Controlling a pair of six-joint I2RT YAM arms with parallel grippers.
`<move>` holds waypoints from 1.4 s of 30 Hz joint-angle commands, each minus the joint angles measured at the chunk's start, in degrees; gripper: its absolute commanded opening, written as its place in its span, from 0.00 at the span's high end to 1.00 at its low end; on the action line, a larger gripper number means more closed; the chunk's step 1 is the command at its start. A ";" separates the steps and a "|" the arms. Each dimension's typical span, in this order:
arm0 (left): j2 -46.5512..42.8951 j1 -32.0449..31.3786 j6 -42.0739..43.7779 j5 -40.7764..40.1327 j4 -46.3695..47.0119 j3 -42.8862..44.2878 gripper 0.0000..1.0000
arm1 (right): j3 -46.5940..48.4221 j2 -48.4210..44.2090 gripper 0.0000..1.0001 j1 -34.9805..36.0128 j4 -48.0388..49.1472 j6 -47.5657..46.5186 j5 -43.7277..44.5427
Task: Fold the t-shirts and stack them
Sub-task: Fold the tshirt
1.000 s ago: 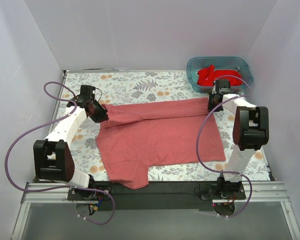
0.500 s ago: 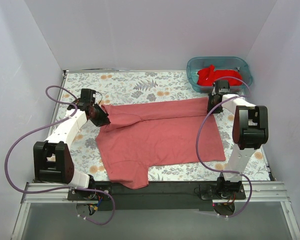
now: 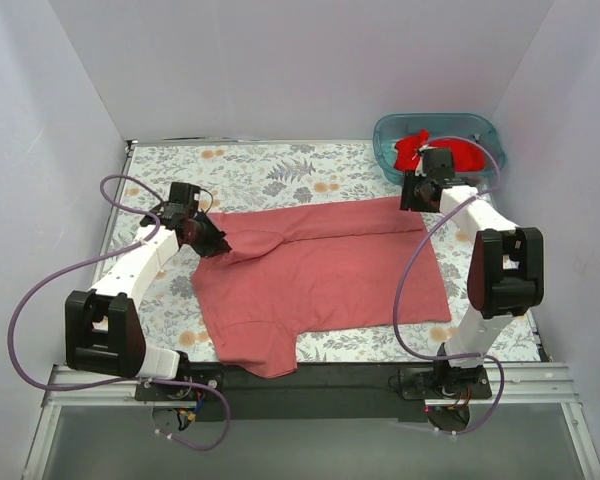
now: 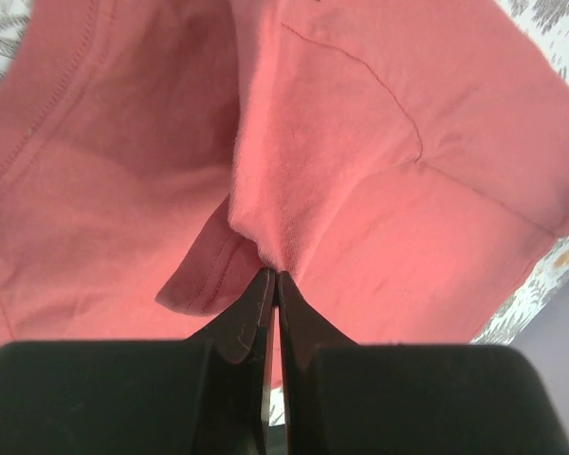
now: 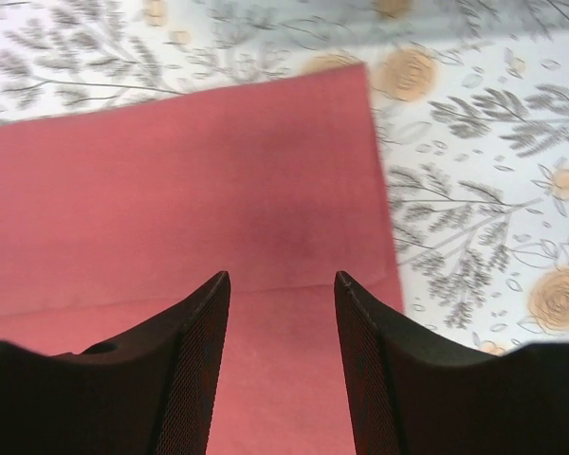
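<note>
**Pinching the dusty salmon-red t-shirt at its left end, right side open**

My left pincer is closed tight. Its two black fingers meet on a raised ridge of the cloth, and the wrist view shows the fabric puckered into a small peak right at the tips, with a hemmed edge curling just to the left. From above, that grip sits at the shirt's far-left part.

My right pincer stands spread wide with nothing between its fingers. It is poised over the shirt's far-right corner, where the straight edge of the cloth meets the flower-printed surface. I cannot tell whether the tips touch the cloth.

The shirt lies mostly flat across the middle of the surface, between my two arms, with a flap reaching toward the near edge. The brighter red t-shirt is bunched inside the teal tub at the far-right corner, just beyond my right pincer.
</note>
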 commanded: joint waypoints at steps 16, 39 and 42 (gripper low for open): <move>12.29 -0.67 1.38 -8.13 7.92 11.78 1.00 | -2.86 -2.49 0.54 30.11 18.12 -11.38 -19.80; 36.29 1.88 3.75 -9.37 11.79 31.92 1.00 | 9.53 16.84 0.58 40.32 26.30 -15.79 -17.96; 36.30 1.88 3.93 -9.54 11.97 31.13 1.00 | 11.11 18.77 0.58 40.49 26.56 -15.70 -17.70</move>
